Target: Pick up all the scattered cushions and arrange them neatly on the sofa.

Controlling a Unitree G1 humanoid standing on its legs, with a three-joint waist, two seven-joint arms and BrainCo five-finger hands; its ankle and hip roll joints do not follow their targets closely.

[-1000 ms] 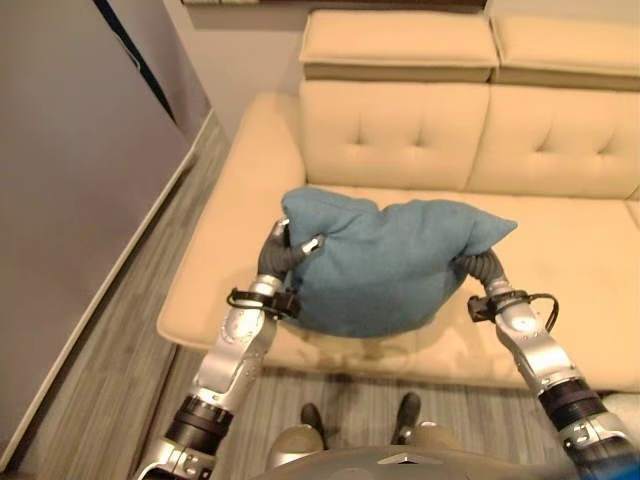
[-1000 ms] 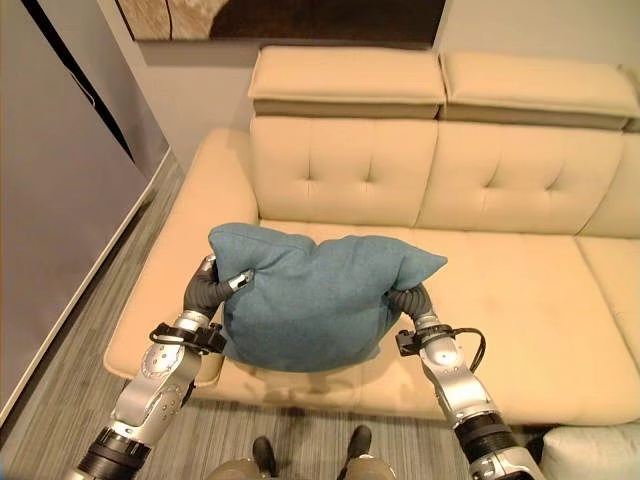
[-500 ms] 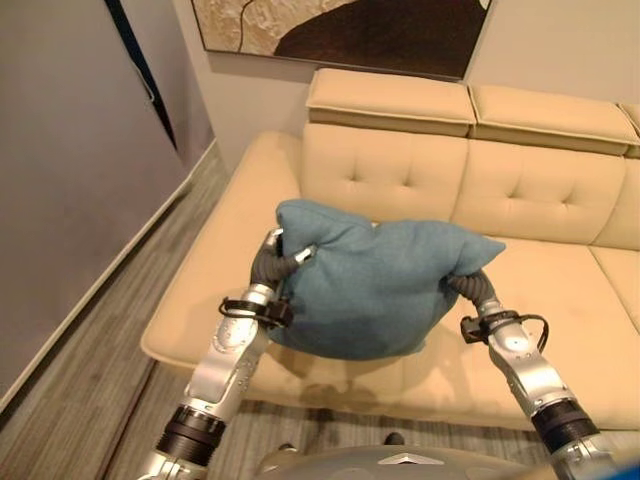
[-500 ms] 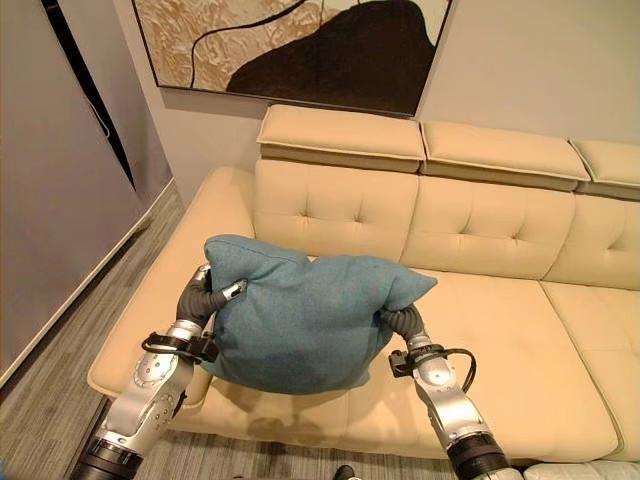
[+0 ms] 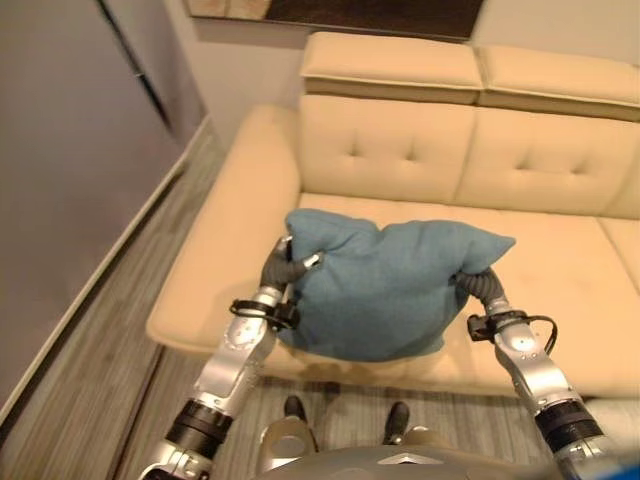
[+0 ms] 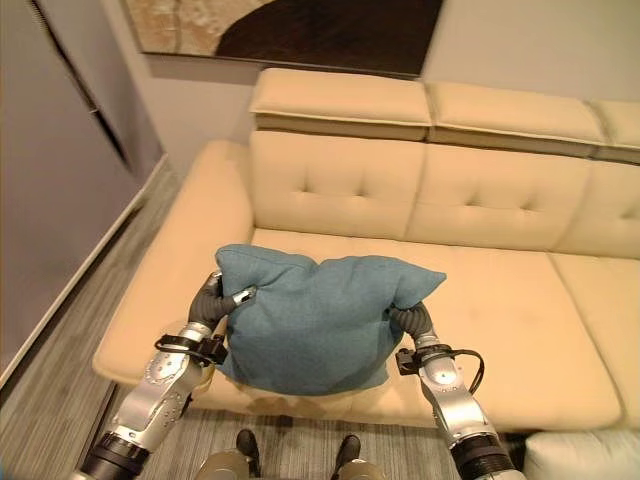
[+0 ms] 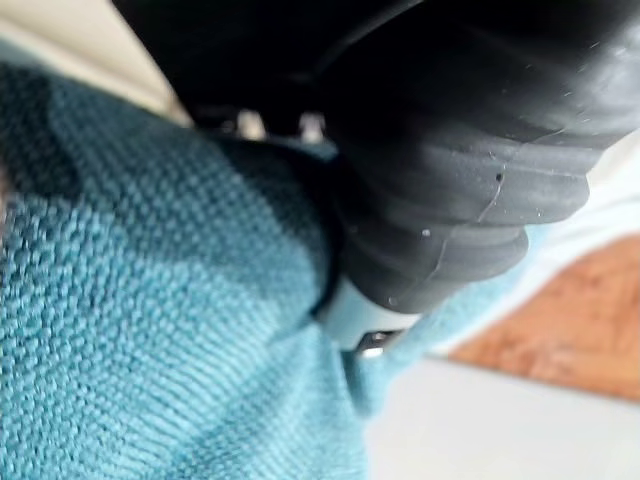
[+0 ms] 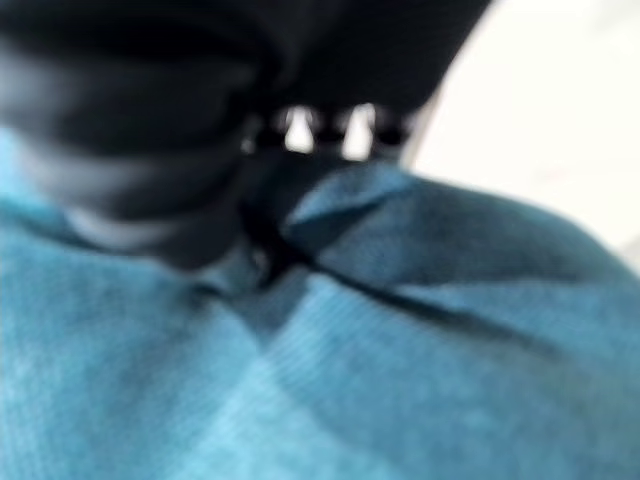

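Left hand: the left hand (image 5: 285, 268) is at the cushion's left top corner. Its fingers (image 5: 309, 262) curl over the edge of the cloth and grip it.
Right hand: the right hand (image 6: 408, 318) is tucked in under the cushion's right top corner. The cloth hides its fingers, so I cannot tell if they are curled or straight.
Cushion: the blue-green cushion (image 6: 310, 325) hangs in the air between the two hands. It is over the front part of the sofa seat and does not lie flat on it. Its two top corners stick up and the middle sags a bit. Up close, in the left wrist view, the knit cloth (image 7: 150, 330) presses right against the hand's dark cover.
Floor: a grey striped wood floor (image 5: 90, 370) runs along the left side of the sofa and in front of it.
Sofa: the cream sofa (image 6: 480, 290) has a wide seat, a soft left arm and a buttoned back with padded head parts on top.
Wall: a grey wall (image 6: 530, 45) is behind the sofa. A picture (image 6: 290, 25) with tan and dark shapes hangs on it above the sofa's back.
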